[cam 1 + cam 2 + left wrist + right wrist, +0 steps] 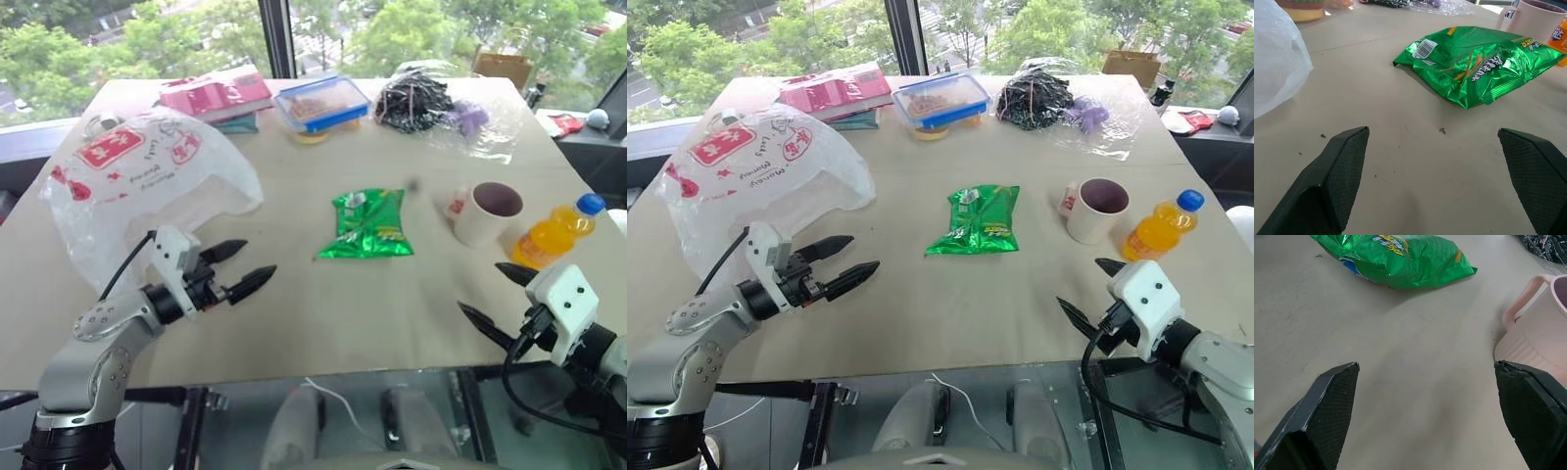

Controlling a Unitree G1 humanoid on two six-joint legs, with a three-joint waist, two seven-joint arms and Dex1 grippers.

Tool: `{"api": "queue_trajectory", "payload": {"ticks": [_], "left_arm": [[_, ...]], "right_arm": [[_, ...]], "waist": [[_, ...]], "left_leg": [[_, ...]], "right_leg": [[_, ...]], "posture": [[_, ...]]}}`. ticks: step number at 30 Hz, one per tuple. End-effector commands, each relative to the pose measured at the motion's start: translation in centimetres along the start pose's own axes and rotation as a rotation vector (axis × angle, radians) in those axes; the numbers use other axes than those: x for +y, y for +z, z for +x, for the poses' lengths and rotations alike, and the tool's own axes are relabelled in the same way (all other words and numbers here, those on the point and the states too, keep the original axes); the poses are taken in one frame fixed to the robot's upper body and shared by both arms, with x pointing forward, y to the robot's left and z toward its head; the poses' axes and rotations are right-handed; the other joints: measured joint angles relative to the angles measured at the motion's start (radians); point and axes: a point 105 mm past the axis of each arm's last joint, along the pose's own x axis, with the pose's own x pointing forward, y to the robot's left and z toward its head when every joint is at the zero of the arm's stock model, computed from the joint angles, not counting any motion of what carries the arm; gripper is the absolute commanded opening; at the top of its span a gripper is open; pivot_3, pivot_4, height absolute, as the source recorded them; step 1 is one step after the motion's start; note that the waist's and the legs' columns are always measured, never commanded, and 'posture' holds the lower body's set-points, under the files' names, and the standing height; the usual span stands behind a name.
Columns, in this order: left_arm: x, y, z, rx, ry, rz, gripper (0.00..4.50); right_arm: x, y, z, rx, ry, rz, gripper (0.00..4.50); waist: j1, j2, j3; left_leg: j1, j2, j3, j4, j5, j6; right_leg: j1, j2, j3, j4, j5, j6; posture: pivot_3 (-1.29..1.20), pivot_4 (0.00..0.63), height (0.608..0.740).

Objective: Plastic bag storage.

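I'm over a matte beige table by big windows with trees outside. My left gripper and right gripper both hover wide apart, empty, near the front edge. Taking the crinkly green snack packet as centre: the plastic bag, thin, billowed, red-printed, lies left; a cream mug and orange bottle right; behind, a blue-lidded lunchbox and wrapped cables.
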Motion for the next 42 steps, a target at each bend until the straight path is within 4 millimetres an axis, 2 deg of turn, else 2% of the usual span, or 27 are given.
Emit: {"api": "queue_trajectory", "payload": {"ticks": [1, 3, 8, 10, 12, 16, 17, 19, 21, 24, 27, 30, 32, 33, 38, 40, 42], "left_arm": [[0.0, 1.1, 0.0, -0.051, 0.017, 0.046, 4.45], [0.1, 1.2, 0.4, -0.070, 0.048, 0.047, 4.45], [0.2, 1.5, 0.7, -0.082, 0.072, 0.055, 4.45], [0.2, 2.0, 1.0, -0.092, 0.088, 0.072, 4.45], [0.6, 2.7, 1.3, -0.109, 0.137, 0.117, 4.45], [2.4, 3.8, 1.3, -0.102, 0.313, 0.242, 4.45], [3.2, 4.1, 1.0, -0.079, 0.397, 0.303, 4.45], [5.5, 5.0, -0.8, 0.009, 0.643, 0.571, 4.45], [5.8, 5.9, -2.2, 0.039, 0.728, 0.726, 4.45], [6.5, 6.4, -4.2, 0.099, 0.843, 0.804, 4.45], [8.1, 5.8, -6.2, 0.238, 0.947, 0.837, 4.45], [9.4, 5.8, -7.1, 0.369, 0.988, 0.900, 4.45], [10.6, 5.6, -7.5, 0.441, 1.040, 0.877, 4.45], [11.0, 5.5, -7.4, 0.466, 1.045, 0.874, 4.45], [13.5, 5.0, -4.2, 0.567, 0.987, 0.918, 4.45], [14.3, 5.1, -3.7, 0.590, 0.977, 0.928, 3.93], [14.9, 4.9, -3.5, 0.624, 0.960, 0.935, 3.10]], "right_arm": [[0.2, -0.1, -0.2, -0.027, 0.003, -0.019, 4.50], [0.7, -0.5, 0.2, -0.037, 0.019, -0.029, 4.50], [1.2, 0.3, 0.8, -0.088, 0.042, -0.062, 4.50], [1.6, 1.4, 1.0, -0.146, 0.067, -0.064, 4.50], [2.3, 3.4, 1.3, -0.243, 0.121, -0.070, 4.50], [3.6, 6.9, 1.7, -0.397, 0.239, -0.109, 4.50], [3.8, 7.6, 1.8, -0.424, 0.268, -0.126, 4.50], [3.9, 8.8, 2.3, -0.468, 0.310, -0.157, 4.50], [3.9, 9.7, 3.1, -0.493, 0.329, -0.171, 4.50], [4.2, 11.0, 4.1, -0.530, 0.371, -0.179, 4.50], [4.6, 11.4, 4.7, -0.548, 0.416, -0.190, 4.50], [5.0, 11.4, 5.2, -0.552, 0.443, -0.200, 4.50], [5.1, 11.5, 5.3, -0.556, 0.450, -0.208, 4.50], [5.1, 11.5, 5.3, -0.558, 0.450, -0.210, 4.50], [4.8, 11.8, 5.7, -0.573, 0.400, -0.218, 4.50], [4.9, 12.1, 5.6, -0.584, 0.390, -0.206, 4.50], [5.1, 11.9, 5.4, -0.582, 0.386, -0.202, 4.50]], "waist": [[0.000, 0.000, 0.000], [0.001, 0.000, 0.000], [-0.002, 0.000, 0.000], [-0.001, 0.000, 0.000], [0.000, 0.000, 0.000], [-0.002, 0.000, 0.000], [-0.002, -0.001, 0.000], [-0.003, -0.001, 0.000], [-0.006, -0.002, 0.000], [-0.003, -0.002, 0.000], [0.005, -0.003, 0.000], [0.004, -0.003, 0.001], [0.003, -0.003, 0.001], [0.003, -0.003, 0.001], [0.001, -0.003, 0.001], [-0.003, -0.003, 0.001], [-0.008, -0.003, 0.001]], "left_leg": [[0.000, 0.000, 0.000, 0.000, 0.000, 0.000], [0.000, 0.000, 0.000, 0.000, 0.000, 0.000], [0.000, 0.000, 0.001, 0.000, 0.000, 0.000], [0.000, 0.000, 0.000, 0.000, 0.000, 0.000], [0.000, 0.000, 0.000, 0.000, 0.000, 0.000], [0.000, -0.001, 0.000, 0.000, 0.000, 0.000], [0.000, -0.001, 0.000, 0.000, 0.000, 0.000], [0.001, -0.001, 0.000, 0.000, 0.000, 0.000], [0.001, -0.001, 0.000, 0.000, 0.000, 0.000], [0.001, -0.001, 0.000, -0.001, 0.000, 0.000], [-0.001, -0.002, -0.002, -0.001, 0.000, 0.000], [0.000, -0.002, -0.002, -0.001, 0.000, 0.000], [0.000, -0.002, -0.002, -0.001, 0.000, 0.000], [0.000, -0.002, -0.002, -0.001, 0.000, 0.000], [0.000, -0.002, -0.002, -0.001, 0.000, 0.000], [0.000, -0.002, -0.002, -0.001, 0.000, 0.000], [0.000, -0.002, -0.001, -0.001, 0.000, 0.000]], "right_leg": [[0.000, 0.000, 0.000, 0.000, 0.000, 0.000], [0.000, 0.000, 0.000, 0.000, 0.000, 0.000], [0.000, 0.000, 0.000, 0.000, 0.000, 0.000], [0.000, 0.001, 0.000, 0.000, 0.000, 0.000], [0.000, 0.001, 0.000, 0.000, 0.000, 0.000], [0.000, 0.001, 0.000, 0.000, 0.000, 0.000], [0.000, 0.001, 0.000, 0.000, 0.000, 0.000], [0.000, 0.002, 0.000, 0.000, 0.000, 0.000], [0.000, 0.002, 0.000, 0.000, 0.001, 0.000], [0.000, 0.001, 0.001, 0.000, 0.003, -0.004], [0.000, 0.001, -0.001, -0.001, 0.003, -0.004], [0.000, 0.001, -0.001, 0.000, 0.003, -0.004], [0.000, 0.001, -0.001, 0.000, 0.003, -0.004], [0.000, 0.001, -0.001, 0.000, 0.003, -0.004], [0.000, 0.001, -0.002, 0.002, 0.003, -0.003], [0.000, 0.001, -0.002, 0.002, 0.005, 0.000], [-0.001, 0.001, -0.001, 0.002, 0.005, 0.000]], "posture": [[0.00, 0.150, 0.740], [0.00, 0.150, 0.740], [0.00, 0.150, 0.740], [0.00, 0.150, 0.740], [0.00, 0.150, 0.740], [0.00, 0.150, 0.740], [0.00, 0.150, 0.740], [0.00, 0.150, 0.740], [0.00, 0.150, 0.740], [0.00, 0.150, 0.740], [0.00, 0.150, 0.740], [0.00, 0.150, 0.740], [0.00, 0.150, 0.740], [0.00, 0.150, 0.740], [0.00, 0.150, 0.740], [0.00, 0.150, 0.740], [0.00, 0.150, 0.740]]}}
